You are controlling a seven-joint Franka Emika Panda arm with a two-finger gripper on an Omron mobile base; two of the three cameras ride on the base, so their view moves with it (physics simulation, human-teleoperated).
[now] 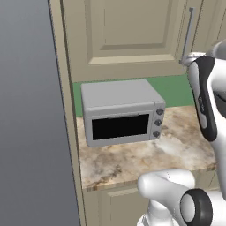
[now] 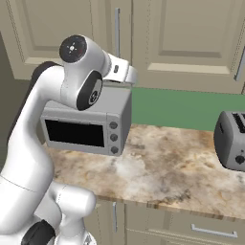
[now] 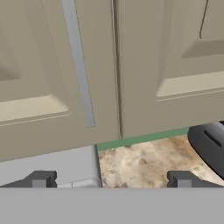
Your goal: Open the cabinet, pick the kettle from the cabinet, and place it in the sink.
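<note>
While the door is shut: the cabinet [image 1: 128,35] hangs on the wall over the counter [image 1: 145,154], and the kettle is not to be seen.
Cabinet handle: a long grey bar handle [image 3: 78,61] stands up and down on the door, near the door's edge beside the next door.
Gripper: the gripper [image 3: 111,179] has its two dark finger tips [image 3: 40,179] spread wide apart, with nothing between them.
Where the gripper is: it is up in front of the cabinet doors, and in the hand view the bar handle sits above and a little left of the middle, not touching the fingers.
Arm: in the left base view the white and dark arm rises at the right side, close to the bottom end of the bar handle.
Toaster oven: a grey toaster oven [image 1: 121,112] with a black window and three knobs sits on the counter under the cabinet.
Toaster: a dark grey toaster [image 2: 232,141] stands on the counter, well apart from the toaster oven.
Wall: a green strip of wall [image 2: 177,107] runs between the counter and the cabinets.
Base cabinets: beige doors and a drawer with short grey handles sit under the counter [image 2: 191,229].
</note>
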